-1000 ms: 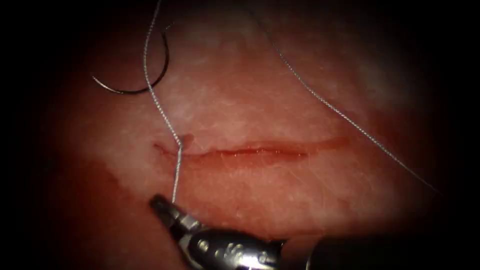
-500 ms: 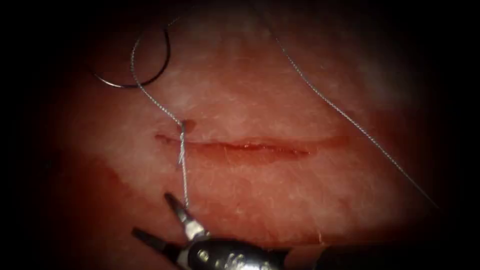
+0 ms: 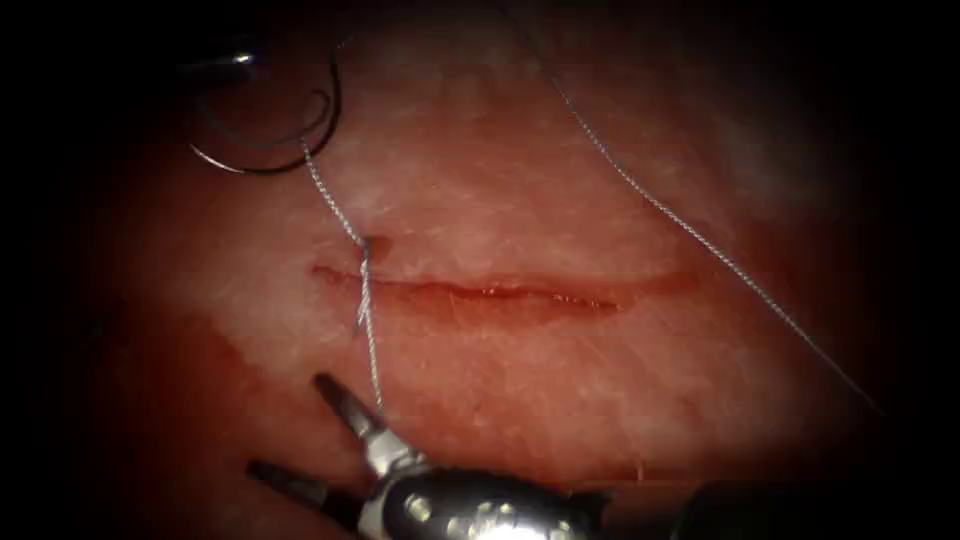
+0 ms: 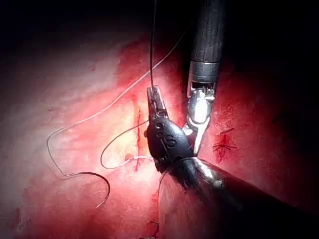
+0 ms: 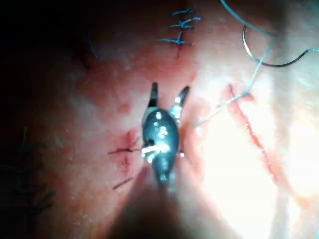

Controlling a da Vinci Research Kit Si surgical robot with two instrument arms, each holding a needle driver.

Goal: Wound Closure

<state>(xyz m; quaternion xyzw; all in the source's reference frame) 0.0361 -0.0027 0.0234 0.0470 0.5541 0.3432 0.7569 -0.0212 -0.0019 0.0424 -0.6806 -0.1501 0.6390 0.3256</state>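
Right pincer spread empty, needle loose on tissue

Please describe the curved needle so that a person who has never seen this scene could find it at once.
Start at the long cut running across the tissue, and go to its left end, where the thread crosses it. Follow that thread up and to the left to the needle, lying free on the tissue above the cut, held by neither tool. It is a dark, smooth, rigid arc, unlike the pale, twisted thread.

Dark surround, bright light at centre
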